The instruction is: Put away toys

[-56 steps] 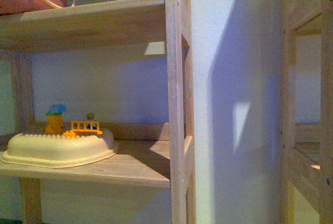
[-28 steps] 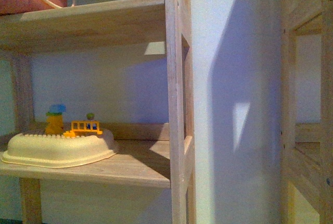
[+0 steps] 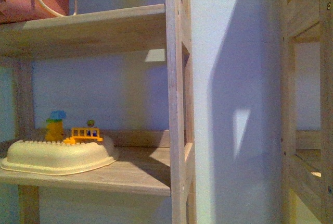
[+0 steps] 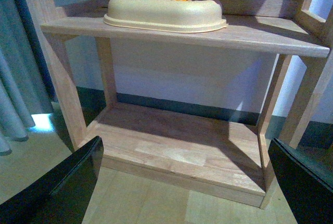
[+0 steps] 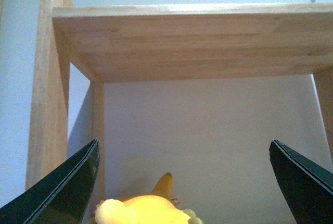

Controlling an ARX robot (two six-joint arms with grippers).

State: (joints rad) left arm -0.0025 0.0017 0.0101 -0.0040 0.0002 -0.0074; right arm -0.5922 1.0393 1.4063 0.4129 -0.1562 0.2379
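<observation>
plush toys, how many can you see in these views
1: a yellow plush at the edge of the right wrist view, between the right gripper's fingers, below a wooden shelf. Others may be hidden.

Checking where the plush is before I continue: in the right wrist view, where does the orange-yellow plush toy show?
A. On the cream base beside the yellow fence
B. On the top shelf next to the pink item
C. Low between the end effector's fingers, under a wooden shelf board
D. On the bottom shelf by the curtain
C: the plush toy shows at the lower edge between the right end effector's dark fingers, with the shelf board above.
</observation>
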